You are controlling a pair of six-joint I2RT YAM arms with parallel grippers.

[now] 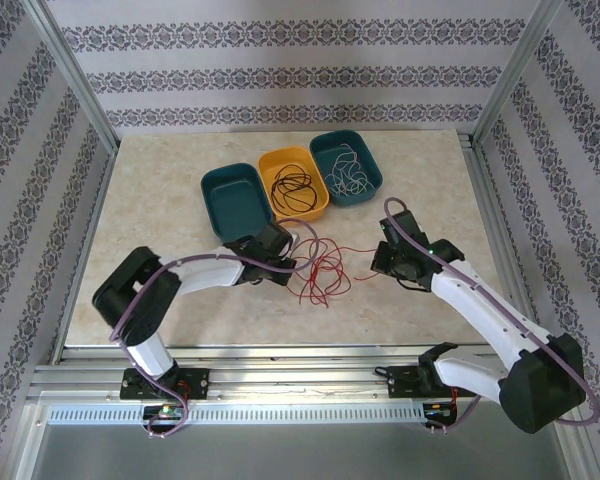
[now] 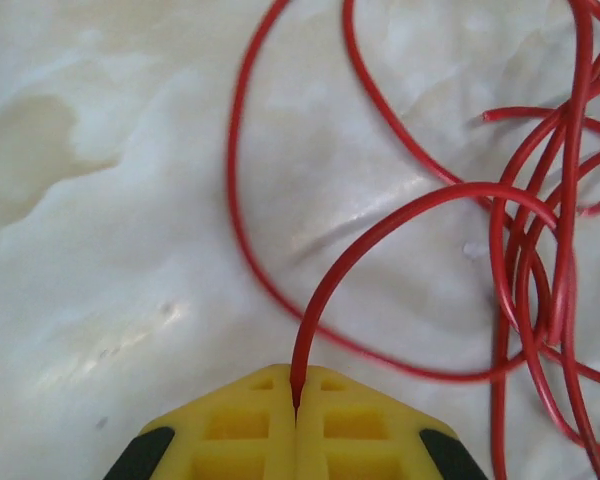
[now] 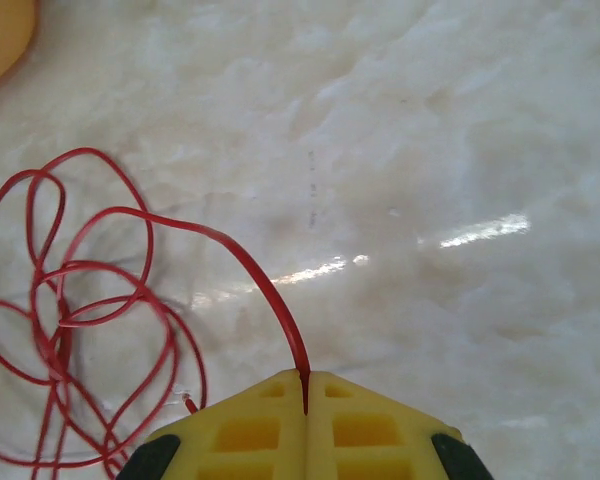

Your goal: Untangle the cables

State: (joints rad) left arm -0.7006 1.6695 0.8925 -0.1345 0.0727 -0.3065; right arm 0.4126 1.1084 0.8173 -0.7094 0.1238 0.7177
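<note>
At the near edge of the bench (image 1: 180, 200) the two arms reach inward toward each other. The left gripper (image 1: 296, 262) is low over the bench with its yellow fingers pressed together, pinching one strand of the red cable (image 1: 320, 270). In the left wrist view that strand rises from the seam of the gripper (image 2: 296, 400), then arcs right to join the loose loops of the red cable (image 2: 430, 200) on the pale bench (image 2: 100, 200).

The right gripper (image 1: 377, 264) is also clamped on the red cable, holding a thin strand that runs from the pile to its tip. In the right wrist view the strand leaves the closed gripper (image 3: 305, 385) and curves left into the overlapping loops of the red cable (image 3: 242, 258), which rest on the bench (image 3: 460, 150). The pile lies between the two grippers, closer to the left one.

Farther back, three trays sit side by side. The left teal tray (image 1: 232, 200) is just beyond the left gripper. The yellow tray (image 1: 300, 207) holds a black cable (image 1: 292, 185) in a coil. The right teal tray (image 1: 320, 152) holds a white cable (image 1: 348, 172). A corner of the yellow tray (image 3: 0, 30) shows in the right wrist view.
</note>
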